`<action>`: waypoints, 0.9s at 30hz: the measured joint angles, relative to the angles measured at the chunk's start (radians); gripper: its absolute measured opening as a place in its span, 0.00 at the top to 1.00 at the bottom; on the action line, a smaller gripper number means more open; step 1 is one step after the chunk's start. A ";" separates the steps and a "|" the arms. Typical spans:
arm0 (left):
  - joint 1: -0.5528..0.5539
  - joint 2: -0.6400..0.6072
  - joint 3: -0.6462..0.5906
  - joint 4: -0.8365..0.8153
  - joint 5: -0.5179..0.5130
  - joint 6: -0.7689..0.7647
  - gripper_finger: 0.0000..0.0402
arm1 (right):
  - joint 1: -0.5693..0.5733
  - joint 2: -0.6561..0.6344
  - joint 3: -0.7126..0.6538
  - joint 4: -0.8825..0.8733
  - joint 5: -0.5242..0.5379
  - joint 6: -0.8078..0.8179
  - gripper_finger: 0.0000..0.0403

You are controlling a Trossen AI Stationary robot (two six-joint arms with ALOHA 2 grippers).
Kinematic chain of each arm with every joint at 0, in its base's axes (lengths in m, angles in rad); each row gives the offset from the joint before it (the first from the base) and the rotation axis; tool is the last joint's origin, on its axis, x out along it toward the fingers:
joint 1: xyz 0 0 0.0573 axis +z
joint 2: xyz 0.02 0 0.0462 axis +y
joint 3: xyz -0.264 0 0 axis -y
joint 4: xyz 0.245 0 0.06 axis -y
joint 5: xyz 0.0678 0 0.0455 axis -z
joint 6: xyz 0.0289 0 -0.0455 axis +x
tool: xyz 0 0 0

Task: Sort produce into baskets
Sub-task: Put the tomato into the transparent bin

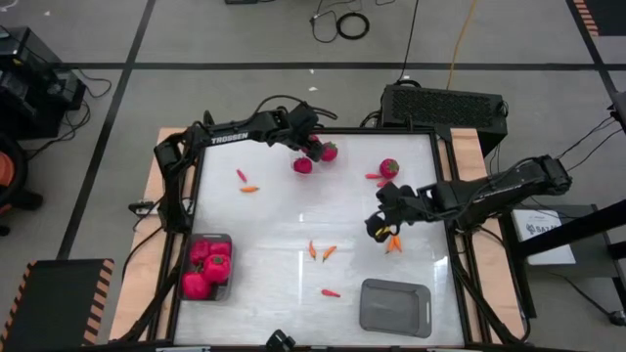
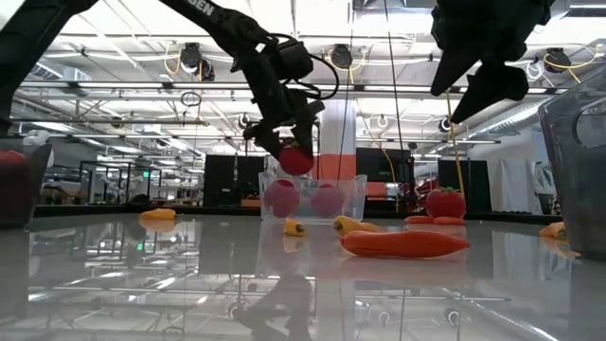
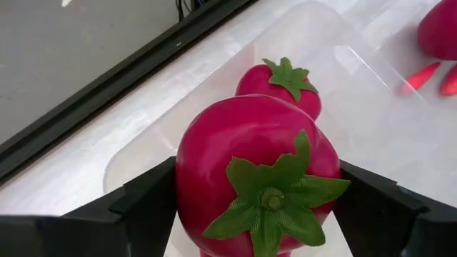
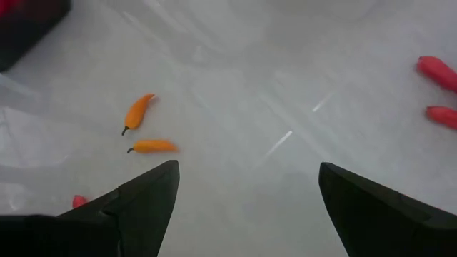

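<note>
Magenta toy tomato [image 1: 315,150] is riding in the left gripper [image 1: 313,149] at the far edge of the table in the high view, above the clear tray [image 1: 315,164], while the right gripper [image 1: 381,221] is hanging spread and empty near orange peppers [image 1: 393,242]. Low view is showing that tomato [image 2: 295,159] held clear above the tray [image 2: 313,198]. Left wrist view is showing fingers [image 3: 146,203] pinching its glossy sides; it looks light, hard and slippery, so gripping across the widest bulge seems safest.
</note>
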 joint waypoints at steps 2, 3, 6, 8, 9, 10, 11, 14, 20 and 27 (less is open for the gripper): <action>0.000 0.000 0.000 0.002 -0.007 0.000 0.20 | -0.009 0.000 0.000 0.000 0.000 -0.016 0.18; 0.000 0.000 0.000 0.005 -0.015 0.000 0.20 | -0.014 0.000 0.000 0.000 -0.001 -0.026 0.18; -0.001 0.000 0.000 0.006 -0.042 0.005 0.20 | -0.026 0.000 0.000 0.001 -0.003 -0.045 0.18; -0.001 0.000 0.000 0.011 -0.044 0.004 0.20 | -0.030 0.000 0.000 0.001 -0.003 -0.050 0.18; -0.001 0.000 0.000 0.013 -0.045 0.003 0.20 | -0.031 0.000 0.000 0.001 -0.004 -0.052 0.18; -0.001 0.000 0.000 0.013 -0.045 0.003 0.20 | -0.030 0.000 -0.001 0.001 -0.005 -0.052 0.18; -0.001 0.000 0.000 0.012 -0.046 0.002 0.20 | -0.030 0.000 -0.001 0.001 -0.006 -0.052 0.18; -0.003 0.000 0.000 0.013 -0.069 0.002 0.20 | -0.024 0.000 -0.001 0.001 -0.008 -0.051 0.18; -0.010 0.000 0.000 0.039 -0.089 0.003 0.20 | -0.007 0.000 -0.001 0.001 -0.008 -0.049 0.18; -0.015 0.010 0.001 0.049 -0.100 0.003 0.20 | 0.005 0.000 -0.001 0.001 -0.008 -0.024 0.18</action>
